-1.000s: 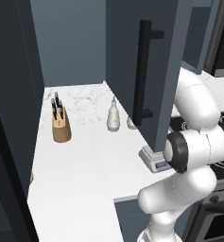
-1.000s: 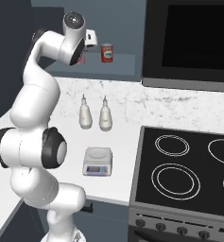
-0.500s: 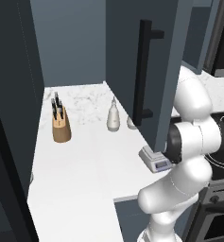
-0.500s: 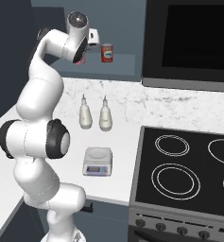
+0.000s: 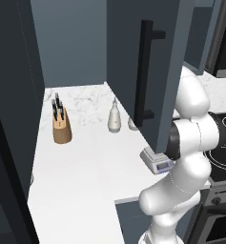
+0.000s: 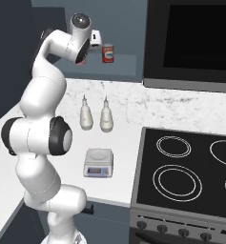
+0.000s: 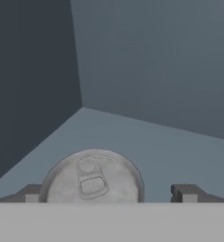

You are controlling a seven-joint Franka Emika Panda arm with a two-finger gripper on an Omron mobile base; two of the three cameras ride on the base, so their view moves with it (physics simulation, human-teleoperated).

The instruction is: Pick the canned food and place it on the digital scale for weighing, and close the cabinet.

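- Kitchen corner, white marbled bench (image 5: 86,176) under dark wall units; knife block (image 5: 61,127) far left on it, well apart from the work, you shouldn't get near it.
- Cabinet (image 5: 148,66) door hangs open over the bench with its long black handle (image 5: 144,71) facing out; your elbow sits close beside that door, so a wide swing on the way out could knock it or jam against it.
- Hand (image 6: 89,47) is up at the cabinet shelf, jaws spread wide and holding nothing; fingertips (image 7: 185,193) stand either side of the tin's top in the hand view.
- Canned food (image 6: 107,53) stands upright on the shelf (image 7: 179,151), just beside the hand. It sits off-centre between the tips, nearer the left one. Close like this and you may shove it sideways, or catch only the rim and tip it.
- Push in too far and you could drive it to the back wall or off your line.
- White bottles (image 6: 95,114) stand on the bench below the shelf; a dropped tin would likely land among them and bowl them over.
- Digital scale (image 6: 98,162) sits near the bench front, just left of the stove (image 6: 186,171). It's small, so a sloppy set-down risks the tin hanging off the edge or rolling onto the stove.
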